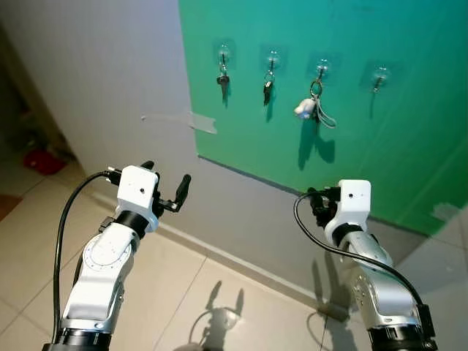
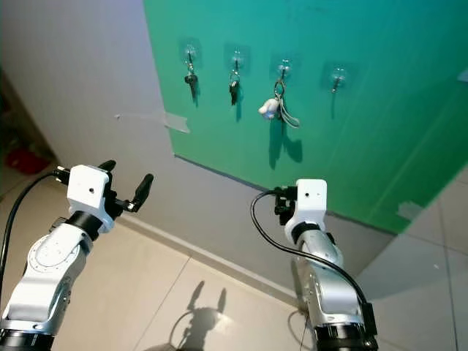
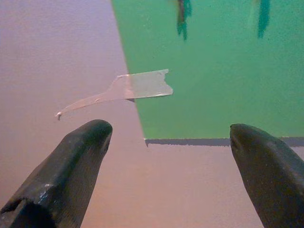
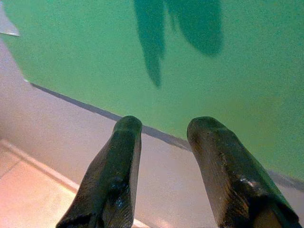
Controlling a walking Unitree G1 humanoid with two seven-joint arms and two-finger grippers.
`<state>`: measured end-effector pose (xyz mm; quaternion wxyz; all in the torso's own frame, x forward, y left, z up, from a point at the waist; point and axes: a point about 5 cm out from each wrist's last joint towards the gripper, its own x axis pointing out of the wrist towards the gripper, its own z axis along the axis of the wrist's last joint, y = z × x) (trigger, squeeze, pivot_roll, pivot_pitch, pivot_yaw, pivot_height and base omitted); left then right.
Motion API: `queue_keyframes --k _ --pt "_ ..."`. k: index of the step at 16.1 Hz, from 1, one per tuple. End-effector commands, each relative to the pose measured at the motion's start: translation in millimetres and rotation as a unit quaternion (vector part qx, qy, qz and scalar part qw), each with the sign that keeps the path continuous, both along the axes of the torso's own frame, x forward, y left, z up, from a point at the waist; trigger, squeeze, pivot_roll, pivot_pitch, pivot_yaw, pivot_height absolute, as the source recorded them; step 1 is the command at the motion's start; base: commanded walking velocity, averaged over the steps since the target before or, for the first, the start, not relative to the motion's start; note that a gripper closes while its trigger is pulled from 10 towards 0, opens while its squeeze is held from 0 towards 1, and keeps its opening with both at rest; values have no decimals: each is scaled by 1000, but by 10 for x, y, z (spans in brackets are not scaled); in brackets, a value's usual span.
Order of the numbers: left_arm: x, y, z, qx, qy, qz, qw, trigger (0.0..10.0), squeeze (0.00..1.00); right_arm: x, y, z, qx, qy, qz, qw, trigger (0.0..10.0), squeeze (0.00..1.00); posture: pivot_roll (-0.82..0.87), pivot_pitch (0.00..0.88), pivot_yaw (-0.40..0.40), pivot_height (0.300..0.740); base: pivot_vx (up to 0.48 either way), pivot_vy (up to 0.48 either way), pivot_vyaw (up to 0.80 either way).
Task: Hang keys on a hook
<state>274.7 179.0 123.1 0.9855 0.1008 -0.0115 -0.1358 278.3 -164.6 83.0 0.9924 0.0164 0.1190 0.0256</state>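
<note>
Four clear hooks sit in a row on a green wall panel (image 1: 409,131). A dark key (image 1: 223,79) hangs on the first hook and another key (image 1: 268,89) on the second. A key ring with a white charm and a strap (image 1: 307,108) hangs on the third hook. The fourth hook (image 1: 379,74) at the right carries nothing. My left gripper (image 1: 167,179) is raised below and left of the panel, its fingers (image 3: 90,142) wide apart and empty. My right gripper (image 1: 316,201) points at the panel's lower edge, with a narrow empty gap between its fingers (image 4: 124,142).
A strip of clear tape (image 3: 137,88) holds the panel's left edge to the grey wall (image 1: 110,66). A red object (image 1: 42,161) lies on the floor at the far left. Beige floor tiles (image 1: 197,300) run below the skirting.
</note>
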Motion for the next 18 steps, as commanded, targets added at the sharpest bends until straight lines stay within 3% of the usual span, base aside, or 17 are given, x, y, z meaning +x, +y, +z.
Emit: queue_keyframes --k 1,18 --pt "27 -47 15 5 -7 -4 1000 10000 0 -8 -32 19 -9 -5 -8 1000 10000 0 -39 0 32 740 0 461 0" --pt "61 -24 28 20 -12 21 1000 10000 0 31 38 45 1 -20 -10 1000 10000 0 -31 0 22 740 0 461 0"
